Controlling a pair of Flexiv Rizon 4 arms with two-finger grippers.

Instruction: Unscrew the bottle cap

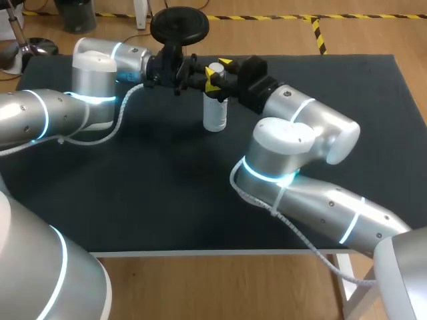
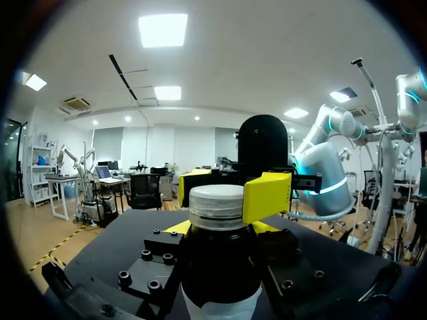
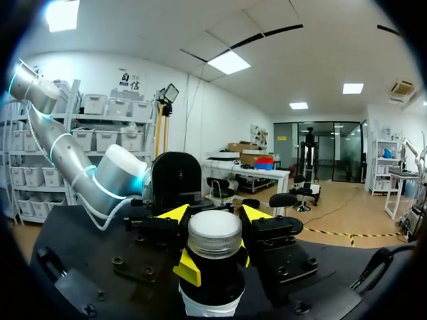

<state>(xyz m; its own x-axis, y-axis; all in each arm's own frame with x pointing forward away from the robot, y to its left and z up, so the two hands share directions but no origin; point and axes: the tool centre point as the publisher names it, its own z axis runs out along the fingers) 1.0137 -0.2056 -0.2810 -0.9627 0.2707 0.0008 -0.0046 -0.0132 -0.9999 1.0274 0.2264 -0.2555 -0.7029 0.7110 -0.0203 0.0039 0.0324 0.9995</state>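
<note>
At the upper middle of the table (image 1: 167, 180), the bottle (image 1: 215, 115) stands upright. The left gripper (image 2: 220, 230) clamps its dark neck, and the right gripper (image 3: 214, 217) appears closed round the cap (image 3: 214, 233). The cap looks fully seated: grips achieved, unscrewing judged outstanding.

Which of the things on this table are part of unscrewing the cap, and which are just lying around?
Part of the job:
bottle, standing upright
bottle cap, on the bottle
left gripper, on the bottle below the cap
right gripper, at the cap

Just there:
black table, which the bottle stands on
</note>
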